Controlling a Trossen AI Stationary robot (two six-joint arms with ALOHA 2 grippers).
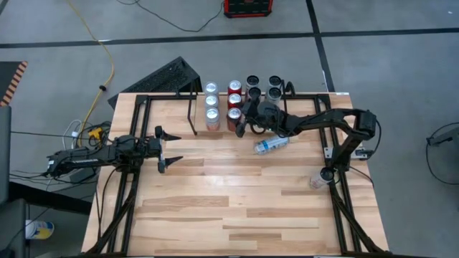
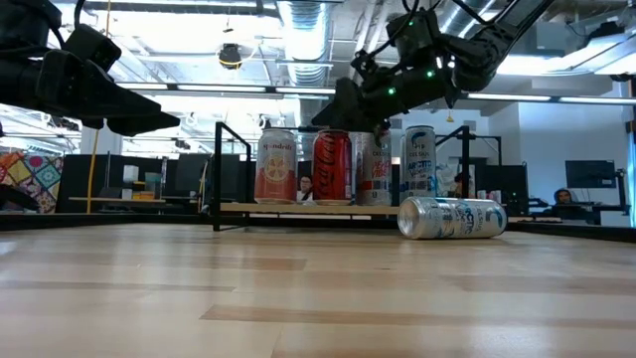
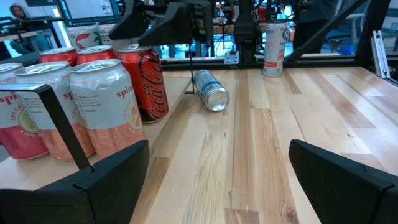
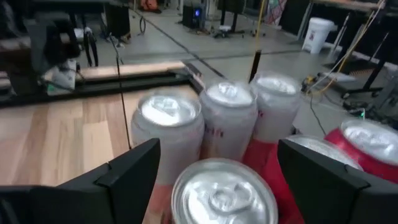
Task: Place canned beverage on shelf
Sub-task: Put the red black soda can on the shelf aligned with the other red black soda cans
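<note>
Wooden table first: it fills your overhead view, and the shelf sits along its 12 o'clock edge, already carrying four front-to-back rows of cans. You have pink-and-white cans at the shelf's 9 o'clock side, red cans beside them and dark-topped ones toward 3 o'clock.

Your right gripper hovers just over the front red can, fingers spread wide and empty to either side of its top; that can stands on the board, so I judge it freshly placed.

Still to do: one silver-and-blue can lies on its side on the table, just at 5 o'clock of that gripper, and another can stands near the 3 o'clock edge, well apart from the shelf.

Your left gripper waits at 9 o'clock, wide open and holding nothing.

Hard to judge: the right arm covers part of the shelf's middle from above, so you cannot count free slots there, and the far can's label is unreadable.
</note>
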